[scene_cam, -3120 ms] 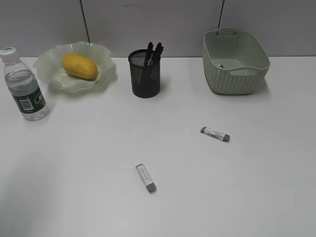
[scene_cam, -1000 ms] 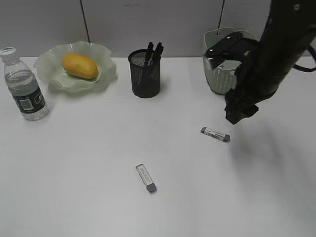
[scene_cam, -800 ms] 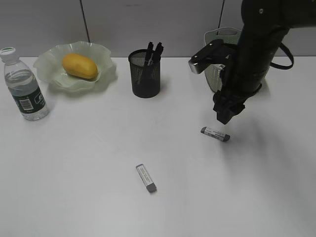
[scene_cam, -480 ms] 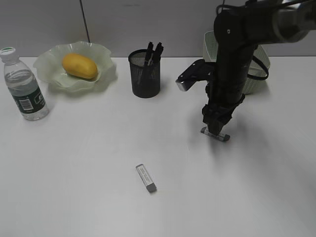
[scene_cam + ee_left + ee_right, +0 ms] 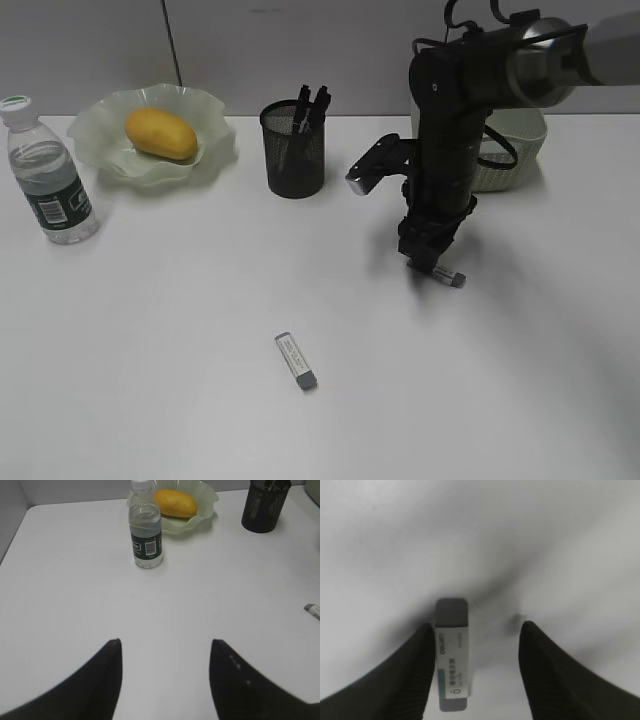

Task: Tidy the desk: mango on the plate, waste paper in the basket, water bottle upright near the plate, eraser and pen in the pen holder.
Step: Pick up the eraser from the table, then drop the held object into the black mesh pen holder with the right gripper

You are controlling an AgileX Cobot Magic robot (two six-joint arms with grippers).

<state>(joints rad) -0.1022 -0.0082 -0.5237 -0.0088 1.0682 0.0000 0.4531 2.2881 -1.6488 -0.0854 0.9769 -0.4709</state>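
White tabletop (image 5: 150,400). Right arm reaches down right of centre; right tool (image 5: 472,672) apart, straddling eraser (image 5: 452,652) lying flat, pads not clamped. Left tool (image 5: 165,680) apart, hovering over bare near-left tabletop. Basket (image 5: 520,150) far right behind arm. Plate (image 5: 110,150) far left, mango (image 5: 160,134) on it. Water bottle (image 5: 45,175) upright just left of plate. Pen holder (image 5: 293,150) far centre. Second eraser (image 5: 296,360) near centre.
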